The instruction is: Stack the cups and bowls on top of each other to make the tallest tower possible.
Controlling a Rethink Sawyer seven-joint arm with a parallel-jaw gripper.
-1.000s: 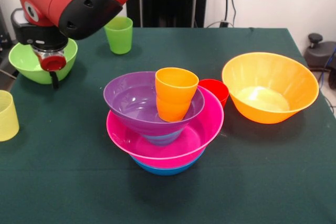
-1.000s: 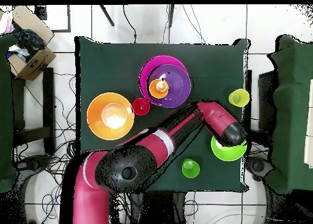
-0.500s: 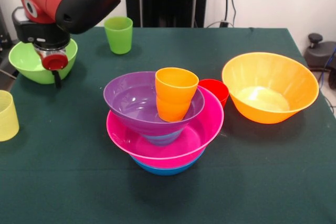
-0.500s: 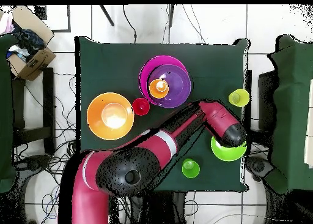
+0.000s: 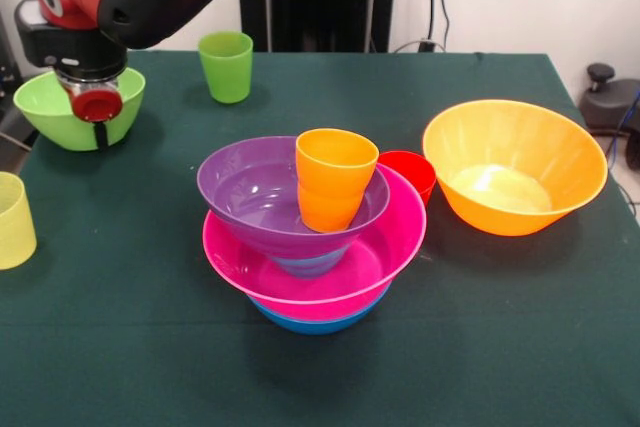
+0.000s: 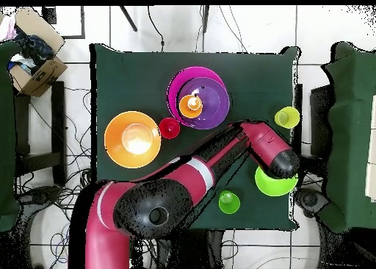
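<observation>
The tower stands mid-table: a blue bowl point(image 5: 315, 323) at the bottom, a pink bowl point(image 5: 392, 247) in it, then a purple bowl point(image 5: 240, 197) holding an upright orange cup point(image 5: 333, 182). A red cup point(image 5: 412, 173) sits just behind the pink rim. At the far left my gripper point(image 5: 99, 133) grips the near wall of the lime green bowl point(image 5: 45, 112), one finger showing outside the rim, the bowl slightly off the cloth. Overhead, the arm's head covers the gripper beside that bowl point(image 6: 275, 184).
A large orange bowl point(image 5: 515, 167) stands alone on the right. A green cup point(image 5: 227, 67) is at the back, a pale yellow cup point(image 5: 12, 219) at the left edge. Overhead, a cardboard box point(image 6: 33, 54) lies off the table's corner.
The gripper rose a little and shifted left, and the lime green bowl moved up with it. The tower and the other cups stayed put.
</observation>
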